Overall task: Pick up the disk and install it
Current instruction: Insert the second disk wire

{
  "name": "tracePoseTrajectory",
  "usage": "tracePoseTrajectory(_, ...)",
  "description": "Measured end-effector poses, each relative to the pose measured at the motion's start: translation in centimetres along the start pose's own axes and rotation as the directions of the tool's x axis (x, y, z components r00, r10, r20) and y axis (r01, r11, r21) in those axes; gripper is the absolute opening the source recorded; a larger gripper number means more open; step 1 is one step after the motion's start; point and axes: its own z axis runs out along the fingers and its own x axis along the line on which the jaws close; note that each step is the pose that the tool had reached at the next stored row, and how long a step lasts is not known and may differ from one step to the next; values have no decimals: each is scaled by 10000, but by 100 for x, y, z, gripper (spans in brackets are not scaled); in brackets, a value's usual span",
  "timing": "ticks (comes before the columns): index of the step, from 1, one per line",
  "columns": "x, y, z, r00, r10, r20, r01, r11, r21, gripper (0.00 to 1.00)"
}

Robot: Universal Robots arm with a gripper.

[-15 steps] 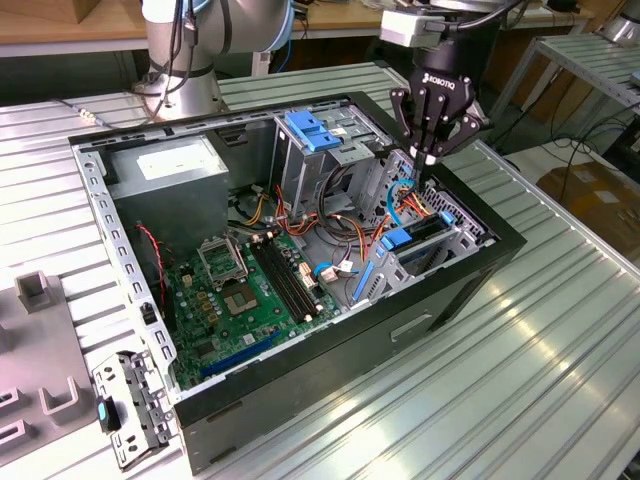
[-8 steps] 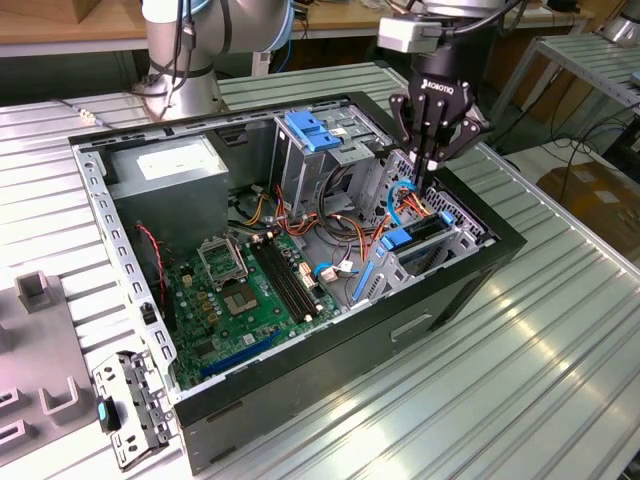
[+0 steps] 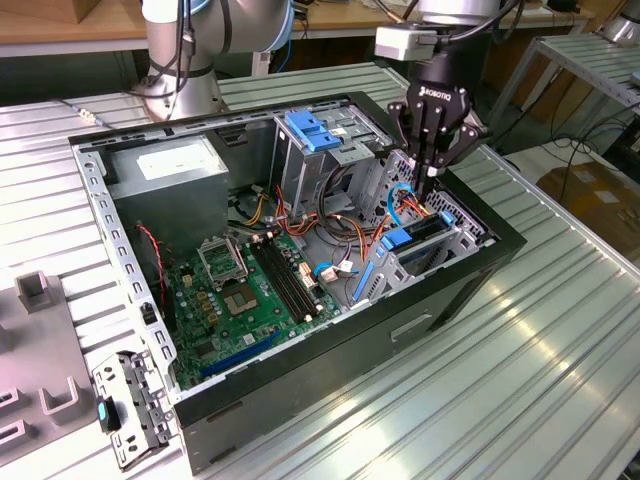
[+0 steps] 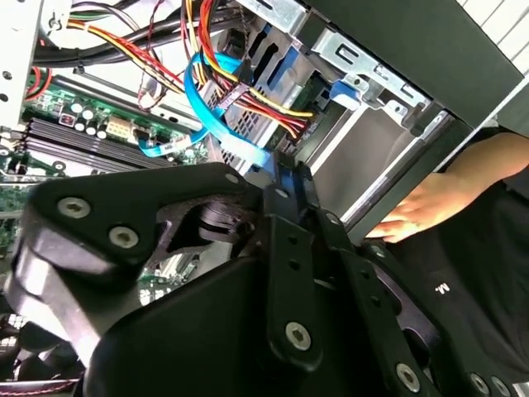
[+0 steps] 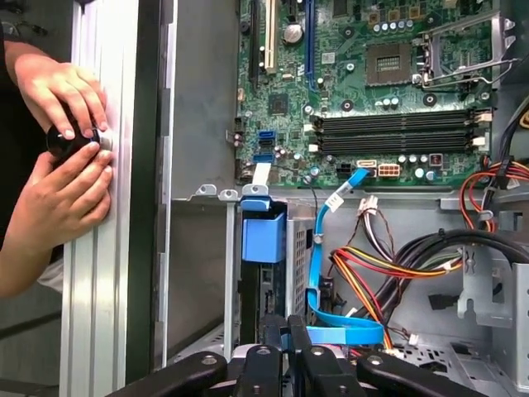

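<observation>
Tool (image 3: 430,180), fingers pinched shut, presses down on the disk (image 3: 425,238) at the case's (image 3: 300,420) three o'clock bay; push straight, close to cables (image 5: 364,281).

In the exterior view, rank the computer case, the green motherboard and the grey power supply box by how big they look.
1. The computer case, largest; it holds the other two.
2. The green motherboard.
3. The grey power supply box, smallest; it sits farther from the camera, so its gap to the motherboard is less sure.
</observation>
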Motion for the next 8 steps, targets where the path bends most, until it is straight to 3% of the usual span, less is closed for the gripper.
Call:
tracePoseTrajectory(1, -6, -1, 13, 10000, 1, -27, -1, 10000, 0, 19)
tracePoseTrajectory(2, -10, -2, 22, 10000, 1, -45, -1, 10000, 0, 25)
tracePoseTrajectory(5, -25, -5, 55, 9999, 4, -109, -4, 10000, -1, 25)
tracePoseTrajectory(7, -27, -5, 60, 9999, 5, -119, -5, 10000, -1, 24)
tracePoseTrajectory(8, -27, -5, 61, 9999, 5, -119, -5, 10000, -1, 17)
